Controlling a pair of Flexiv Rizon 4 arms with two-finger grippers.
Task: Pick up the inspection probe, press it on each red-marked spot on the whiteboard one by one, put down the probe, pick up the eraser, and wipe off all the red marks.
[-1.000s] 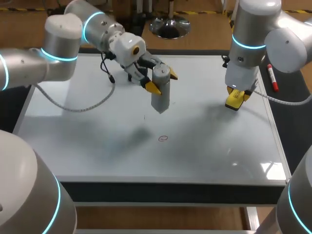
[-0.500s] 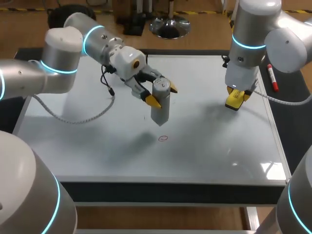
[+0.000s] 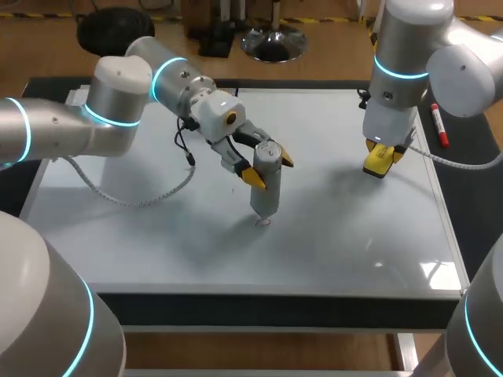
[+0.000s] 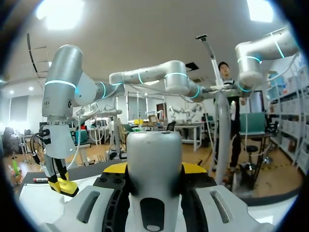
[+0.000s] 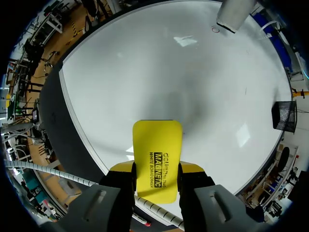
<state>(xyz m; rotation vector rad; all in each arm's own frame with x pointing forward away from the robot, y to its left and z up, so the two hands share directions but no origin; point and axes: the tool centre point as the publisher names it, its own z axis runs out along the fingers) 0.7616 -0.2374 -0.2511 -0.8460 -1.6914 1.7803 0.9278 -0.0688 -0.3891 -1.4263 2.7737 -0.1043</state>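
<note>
Left gripper (image 3: 268, 166) clamps the grey probe (image 3: 266, 187), near upright, tip at the red mark (image 3: 262, 222) on the whiteboard (image 3: 149, 236). Right gripper (image 3: 383, 154) grips the yellow eraser (image 3: 377, 162), well right of the mark.

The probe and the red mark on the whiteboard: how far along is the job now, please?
Done: the probe is picked up, gripped in the left arm's jaws. In hand: its tip is at the one red mark I can see on the whiteboard. The right arm already holds the yellow eraser in its jaws. Left: putting the probe down and wiping the mark off.
</note>
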